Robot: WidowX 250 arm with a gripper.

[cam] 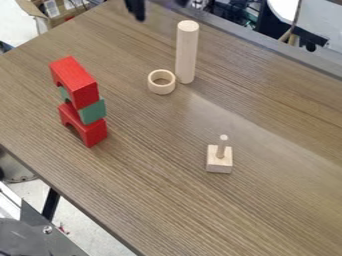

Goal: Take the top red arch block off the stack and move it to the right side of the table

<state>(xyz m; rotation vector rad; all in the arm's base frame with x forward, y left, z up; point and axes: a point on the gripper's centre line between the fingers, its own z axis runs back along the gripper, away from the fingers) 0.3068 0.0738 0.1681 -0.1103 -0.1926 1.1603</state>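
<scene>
Can read no text, brand, number or sign anywhere. On the box (pixel 28 7) at the upper left, can make out only pale, label-like patches (pixel 51 8), too small and blurred to yield any letters or figures.
</scene>
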